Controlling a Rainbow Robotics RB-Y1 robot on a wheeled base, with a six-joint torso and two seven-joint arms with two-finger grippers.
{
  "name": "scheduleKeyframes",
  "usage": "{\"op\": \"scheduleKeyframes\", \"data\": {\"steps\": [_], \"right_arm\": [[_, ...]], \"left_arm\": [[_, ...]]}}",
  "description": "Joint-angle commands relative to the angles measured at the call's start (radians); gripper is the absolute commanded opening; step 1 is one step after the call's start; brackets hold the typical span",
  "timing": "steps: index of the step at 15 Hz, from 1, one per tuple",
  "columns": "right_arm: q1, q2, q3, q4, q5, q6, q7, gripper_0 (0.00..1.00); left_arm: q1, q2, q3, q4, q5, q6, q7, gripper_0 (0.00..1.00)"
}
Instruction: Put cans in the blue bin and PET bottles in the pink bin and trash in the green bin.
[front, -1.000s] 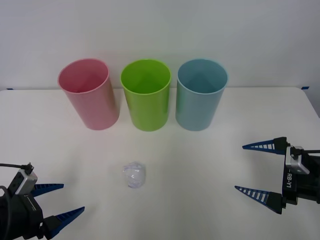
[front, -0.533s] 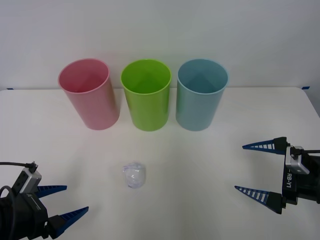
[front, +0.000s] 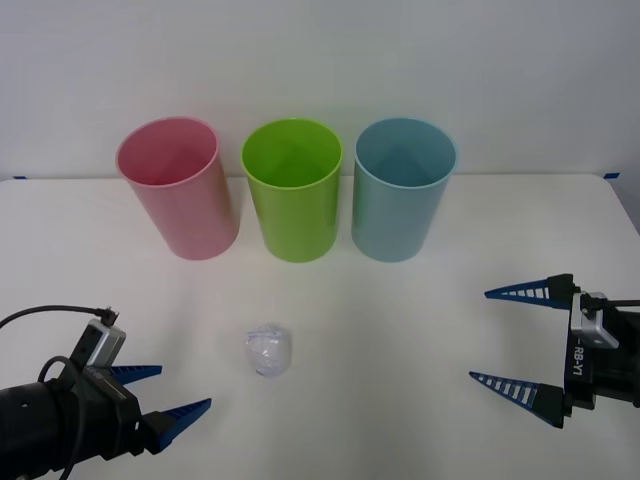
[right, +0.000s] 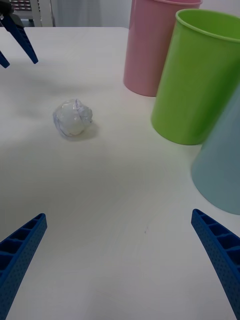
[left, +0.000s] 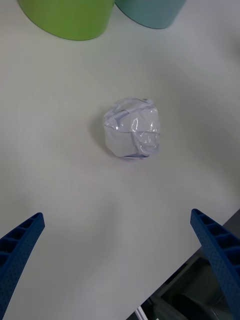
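White wall behind, white worktop (front: 400, 330) in front, and three bins lined up across the upper middle of the front view: the pink bin (front: 180, 190) on the left, the green bin (front: 293, 192) in the center, the blue bin (front: 402, 190) on the right. All three stand upright and look empty from here.

The trash (front: 267, 350), a little crumpled ball of clear-whitish wrap, sits alone on the worktop below the green bin, well apart from every bin.

What's changed over the last second: the left hand (front: 168, 396) has slid in from the lower left corner toward the ball, so its blue fingertips are now near it but not touching. Its fingers are spread wide, and in the left wrist view the trash (left: 133, 128) sits pretty much centered between them, a bit ahead. So I'd say this is the approach for the pickup, grasp not made yet.

The right hand (front: 515, 338) hasn't budged; it's parked at the right edge, fingers spread apart, holding nothing.

Nothing's sorted yet. The ball is light and crinkly, so it could scoot away if a finger nudges it before closing.
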Motion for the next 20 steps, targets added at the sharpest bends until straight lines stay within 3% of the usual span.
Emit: {"op": "scheduleKeyframes", "data": {"steps": [1, 6, 15, 16, 20], "right_arm": [[0.000, 0.000, 0.000, 0.000, 0.000, 0.000, 0.000, 1.00], [0.000, 0.000, 0.000, 0.000, 0.000, 0.000, 0.000, 1.00], [0.000, 0.000, 0.000, 0.000, 0.000, 0.000, 0.000, 1.00], [0.000, 0.000, 0.000, 0.000, 0.000, 0.000, 0.000, 1.00], [0.000, 0.000, 0.000, 0.000, 0.000, 0.000, 0.000, 1.00]], "left_arm": [[-0.022, -0.001, -0.071, -0.025, -0.105, 0.028, 0.123, 1.00], [-0.067, 0.000, -0.157, -0.051, -0.244, 0.043, 0.184, 1.00], [-0.171, 0.022, -0.258, -0.015, -0.339, 0.042, 0.273, 1.00], [-0.197, 0.025, -0.287, -0.015, -0.381, 0.036, 0.308, 1.00], [-0.260, -0.058, -0.306, 0.017, -0.440, -0.046, 0.311, 1.00]]}}
